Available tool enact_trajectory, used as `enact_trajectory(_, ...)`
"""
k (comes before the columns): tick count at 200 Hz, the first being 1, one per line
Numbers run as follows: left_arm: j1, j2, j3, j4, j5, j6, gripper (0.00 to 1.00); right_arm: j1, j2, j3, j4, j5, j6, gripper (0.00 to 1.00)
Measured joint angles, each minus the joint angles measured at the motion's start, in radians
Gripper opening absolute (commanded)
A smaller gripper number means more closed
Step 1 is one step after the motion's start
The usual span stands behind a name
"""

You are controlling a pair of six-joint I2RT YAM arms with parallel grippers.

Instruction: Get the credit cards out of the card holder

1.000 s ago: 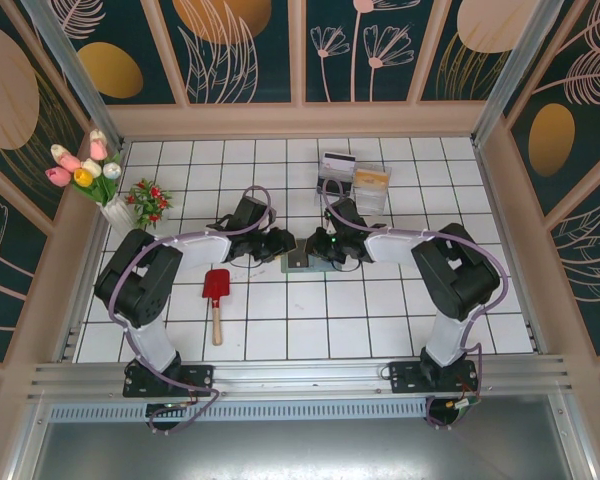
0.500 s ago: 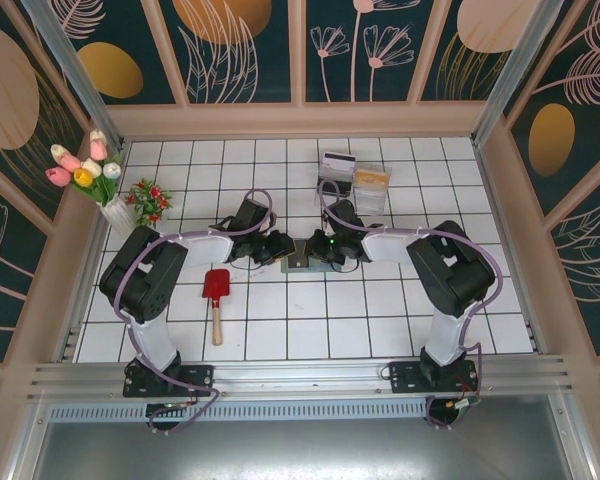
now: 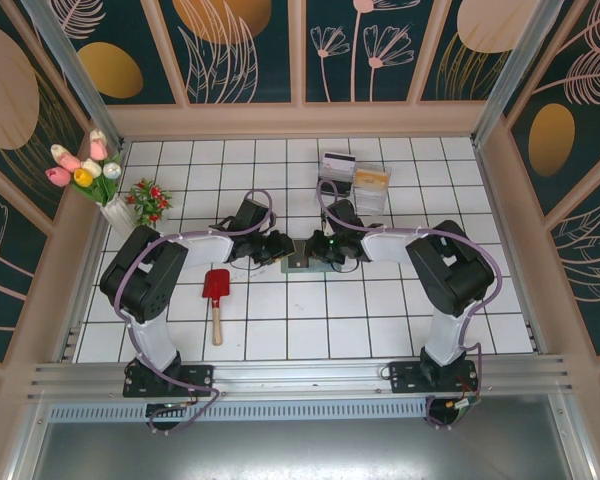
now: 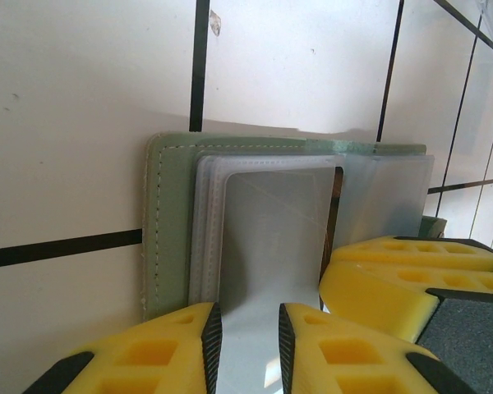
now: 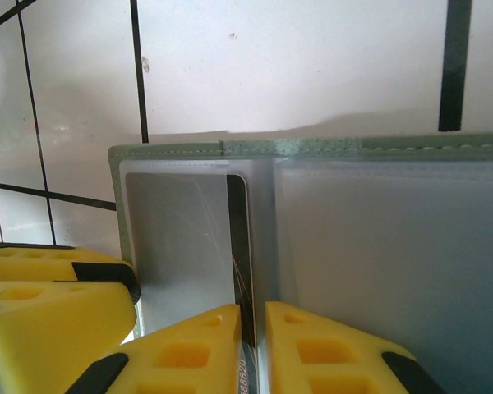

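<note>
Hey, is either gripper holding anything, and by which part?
Right gripper is parted over the dark card's edge, holding nothing; left gripper straddles the card holder at its clear pocket, grip unclear.

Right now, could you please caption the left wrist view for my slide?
Left tool at a clear pocket of the open green card holder on white tiles.

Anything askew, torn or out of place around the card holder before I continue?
Nothing stands out. The card holder lies open and flat, stitching intact, clear pockets unbent. A dark card sits straight in its pocket, its edge between the parted fingers of the right claw; the left claw straddles one pocket.
</note>
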Motion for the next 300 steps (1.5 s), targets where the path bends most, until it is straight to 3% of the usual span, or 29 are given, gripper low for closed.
enact_trajectory(79,0.0,0.0,-0.001,0.0,-0.016,0.014,0.28,0.01,-0.05,0.039,-0.161,0.101,-0.076,0.23)
enact_trajectory(164,0.0,0.0,0.002,-0.011,-0.025,0.031,0.23,0.01,-0.062,0.026,-0.114,0.023,-0.056,0.2)
enact_trajectory(300,0.0,-0.039,0.048,-0.047,0.01,0.049,0.15,0.008,-0.06,-0.004,-0.085,0.03,0.023,0.21)
